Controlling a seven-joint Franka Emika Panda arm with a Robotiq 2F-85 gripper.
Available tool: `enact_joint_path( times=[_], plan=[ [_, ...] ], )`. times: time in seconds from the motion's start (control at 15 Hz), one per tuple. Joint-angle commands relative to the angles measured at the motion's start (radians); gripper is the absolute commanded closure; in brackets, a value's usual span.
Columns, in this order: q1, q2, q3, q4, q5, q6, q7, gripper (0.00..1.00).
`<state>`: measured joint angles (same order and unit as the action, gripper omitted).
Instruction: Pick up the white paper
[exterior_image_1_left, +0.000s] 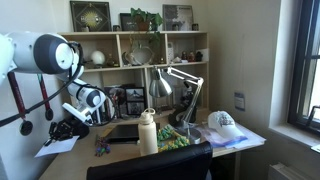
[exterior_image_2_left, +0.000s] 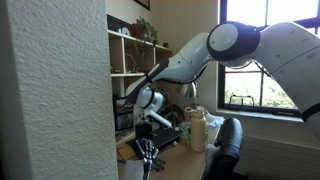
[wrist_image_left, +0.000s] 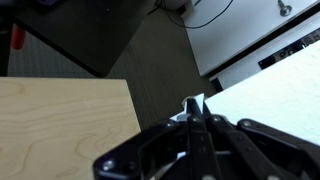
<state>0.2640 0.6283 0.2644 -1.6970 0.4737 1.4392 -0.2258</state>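
Observation:
My gripper (exterior_image_1_left: 66, 130) hangs over the end of the desk, away from the cap, and also shows in an exterior view (exterior_image_2_left: 148, 152). In the wrist view its fingers (wrist_image_left: 195, 106) are closed together on the edge of the white paper (wrist_image_left: 268, 92). The sheet spreads out to the right of the fingertips, above the dark floor. In an exterior view the white paper (exterior_image_1_left: 56, 148) hangs just below the gripper, off the desk surface. The sheet is hard to make out in the exterior view beside the textured wall.
A white bottle (exterior_image_1_left: 148, 132) stands mid-desk by a desk lamp (exterior_image_1_left: 182, 82). A white cap (exterior_image_1_left: 222, 122) lies on pale papers (exterior_image_1_left: 240, 139) at the far end. A black chair back (exterior_image_1_left: 150, 165) stands in front. The wooden desk corner (wrist_image_left: 60, 120) is left of the fingers.

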Motion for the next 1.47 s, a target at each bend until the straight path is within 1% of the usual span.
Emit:
enact_joint_path(
  times=[0.0, 0.27, 0.33, 0.4, 0.67, 0.8, 1.4],
  plan=[
    [-0.004, 0.002, 0.006, 0.003, -0.001, 0.003, 0.001, 0.75],
    [0.006, -0.004, 0.006, 0.0, -0.009, 0.012, 0.016, 0.75],
    [0.007, -0.005, 0.006, -0.001, -0.01, 0.015, 0.016, 1.0],
    [0.009, -0.007, 0.006, -0.002, -0.011, 0.016, 0.016, 1.0],
    [0.013, -0.01, 0.006, -0.002, -0.014, 0.018, 0.018, 1.0],
    [0.013, -0.015, 0.006, -0.006, -0.012, 0.021, 0.018, 0.75],
    [0.017, -0.035, 0.005, -0.018, -0.018, 0.039, 0.024, 0.75]
  ],
)
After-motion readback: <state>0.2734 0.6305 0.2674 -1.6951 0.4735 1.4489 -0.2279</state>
